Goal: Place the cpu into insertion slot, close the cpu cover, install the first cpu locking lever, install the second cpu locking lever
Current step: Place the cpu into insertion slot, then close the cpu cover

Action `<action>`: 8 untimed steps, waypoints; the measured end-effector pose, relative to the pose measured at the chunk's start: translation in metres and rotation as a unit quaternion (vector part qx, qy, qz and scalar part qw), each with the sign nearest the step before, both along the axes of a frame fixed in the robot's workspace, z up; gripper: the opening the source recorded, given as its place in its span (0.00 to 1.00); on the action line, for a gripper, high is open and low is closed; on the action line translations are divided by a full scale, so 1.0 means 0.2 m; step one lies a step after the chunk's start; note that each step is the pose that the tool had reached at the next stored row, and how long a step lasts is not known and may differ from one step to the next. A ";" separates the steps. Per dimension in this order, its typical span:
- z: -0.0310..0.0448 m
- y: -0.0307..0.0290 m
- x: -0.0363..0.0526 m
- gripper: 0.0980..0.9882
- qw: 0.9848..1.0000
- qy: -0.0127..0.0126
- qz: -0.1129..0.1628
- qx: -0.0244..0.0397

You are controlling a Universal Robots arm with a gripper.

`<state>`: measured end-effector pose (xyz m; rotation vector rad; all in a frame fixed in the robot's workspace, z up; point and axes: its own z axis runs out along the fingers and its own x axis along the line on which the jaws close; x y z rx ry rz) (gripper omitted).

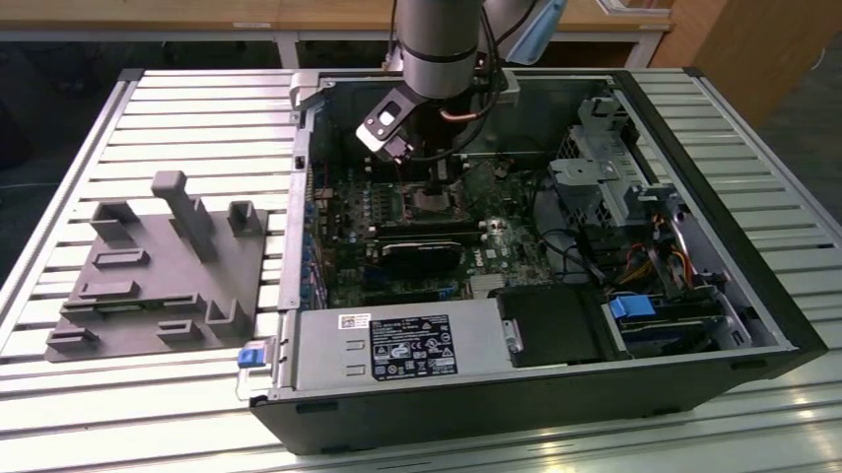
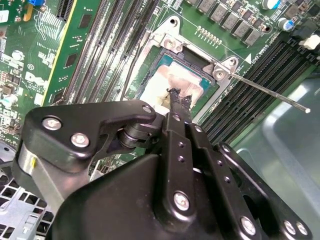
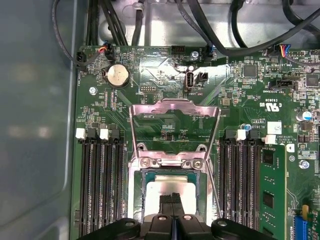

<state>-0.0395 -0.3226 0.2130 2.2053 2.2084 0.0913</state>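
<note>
A slatted metal desk (image 1: 197, 108) carries an open computer case (image 1: 526, 404) and, on the exterior view's left, a grey block (image 1: 158, 266). Wooden furniture (image 1: 736, 39) stands behind. In both wrist views we find the end effector (image 3: 172, 199) closed on nothing, its tips over the cpu (image 3: 155, 186) lying in the insertion slot (image 3: 142, 197). The first wrist view shows the cpu cover (image 3: 175, 106) raised, and the second wrist view shows a thin lever (image 2: 270, 93) sticking out.

We see a robotics workshop bench.
Under the gripper (image 1: 445, 185) we find an opened computer case (image 1: 526, 409) on a slatted metal table (image 1: 197, 108), a grey fixture block (image 1: 158, 286) off beside it, wooden furniture (image 1: 750, 39) beyond.
</note>
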 end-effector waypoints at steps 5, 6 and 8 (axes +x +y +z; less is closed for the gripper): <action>0.007 0.000 0.000 0.01 1.000 0.000 0.000 0.000; 0.009 0.000 0.000 0.01 1.000 0.000 0.000 0.000; 0.013 0.000 0.000 0.01 1.000 0.000 0.000 0.000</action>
